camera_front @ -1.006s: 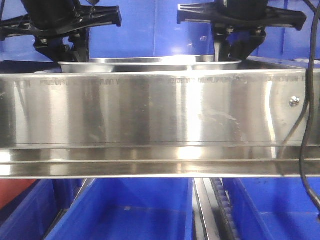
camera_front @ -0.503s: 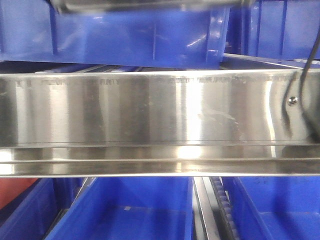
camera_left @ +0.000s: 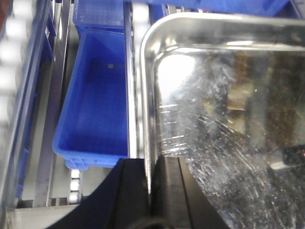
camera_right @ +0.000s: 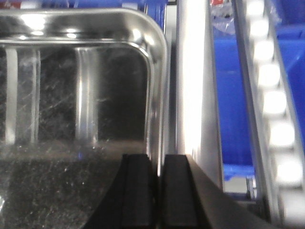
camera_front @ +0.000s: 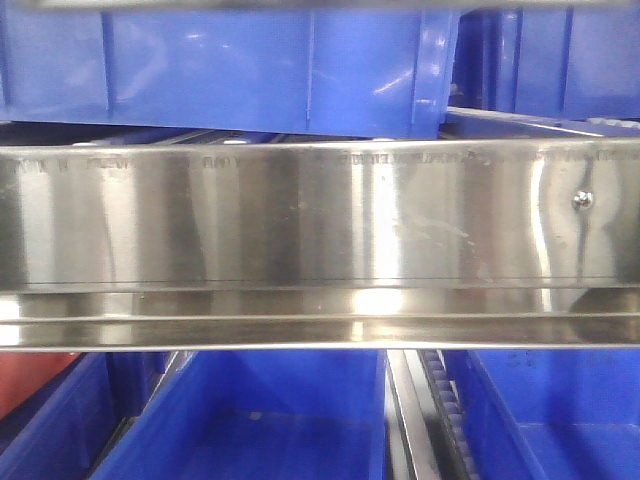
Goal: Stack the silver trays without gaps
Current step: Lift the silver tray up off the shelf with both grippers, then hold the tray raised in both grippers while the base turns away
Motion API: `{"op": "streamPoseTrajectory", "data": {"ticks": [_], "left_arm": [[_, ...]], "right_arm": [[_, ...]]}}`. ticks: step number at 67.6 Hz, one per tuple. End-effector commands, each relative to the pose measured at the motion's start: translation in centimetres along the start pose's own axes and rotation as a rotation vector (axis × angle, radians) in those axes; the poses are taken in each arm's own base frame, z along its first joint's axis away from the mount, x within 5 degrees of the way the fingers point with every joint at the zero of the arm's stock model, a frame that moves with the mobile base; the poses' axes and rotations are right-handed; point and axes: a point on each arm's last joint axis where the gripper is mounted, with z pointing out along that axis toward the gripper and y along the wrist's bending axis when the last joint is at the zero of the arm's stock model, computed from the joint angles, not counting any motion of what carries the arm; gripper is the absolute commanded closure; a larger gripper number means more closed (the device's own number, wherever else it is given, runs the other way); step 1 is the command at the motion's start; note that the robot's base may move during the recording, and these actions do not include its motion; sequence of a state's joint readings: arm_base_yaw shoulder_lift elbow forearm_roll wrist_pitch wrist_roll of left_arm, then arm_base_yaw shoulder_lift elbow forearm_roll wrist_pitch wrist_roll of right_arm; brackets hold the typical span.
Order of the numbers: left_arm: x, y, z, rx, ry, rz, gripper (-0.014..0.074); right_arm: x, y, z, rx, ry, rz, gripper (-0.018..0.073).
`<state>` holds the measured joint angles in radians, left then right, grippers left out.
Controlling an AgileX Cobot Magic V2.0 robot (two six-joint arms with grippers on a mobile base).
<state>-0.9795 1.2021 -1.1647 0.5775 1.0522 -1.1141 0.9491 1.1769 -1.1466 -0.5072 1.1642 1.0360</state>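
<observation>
Over on the left wrist cam, the left gripper (camera_left: 148, 167) had the silver tray (camera_left: 224, 119) by its left rim. One black finger (camera_left: 129, 191) sat outside the wall and the other inside, pinched tight on that thin rolled edge. The tray floor looked pretty scratched up and super reflective. Off to the tray's left and lower down there was a blue bin (camera_left: 95, 109) sitting between metal rails.

Right wrist cam was pretty much the mirror of that. The right gripper (camera_right: 156, 162) was clamped on the tray's right rim near a rounded corner, both pads squeezed together with the edge between them. You could see bright reflections running across the tray floor. Just beside the tray was a bright metal rail, then more blue plastic, then a roller track (camera_right: 269, 95) with white wheels.

Front cam was mostly filled by the steel shelf panel (camera_front: 300, 220) with its screw (camera_front: 581, 200) on the right side. It also showed blue bins (camera_front: 250, 70) above the panel and more below it.
</observation>
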Motion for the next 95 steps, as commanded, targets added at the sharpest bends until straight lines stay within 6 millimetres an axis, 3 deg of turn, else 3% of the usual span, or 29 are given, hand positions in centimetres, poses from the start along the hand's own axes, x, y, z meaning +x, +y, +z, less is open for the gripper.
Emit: {"op": "streamPoseTrajectory", "data": {"ticks": [1,6,14,95], "left_arm": [[1.7,-0.6,-1.3,0.062,-0.046,-0.014,0.0613],[3.4,-0.7,-1.7,0.039,-0.046,-0.004,0.0613],[4.4,-0.9,-2.3,0.010,-0.060,0.031,0.0613],[4.6,-1.0,-2.3,0.021,-0.047,0.029,0.0613]], "right_arm": [[1.2,0.7,-0.6,-0.037,-0.039,-0.012,0.0574],[2.4,1.5,-0.9,-0.055,-0.024,-0.035,0.0574],[3.4,2.2,-1.1,-0.077,-0.018,-0.004,0.0574],[3.3,2.1,-1.0,-0.074,-0.035,0.001,0.0574]]}}
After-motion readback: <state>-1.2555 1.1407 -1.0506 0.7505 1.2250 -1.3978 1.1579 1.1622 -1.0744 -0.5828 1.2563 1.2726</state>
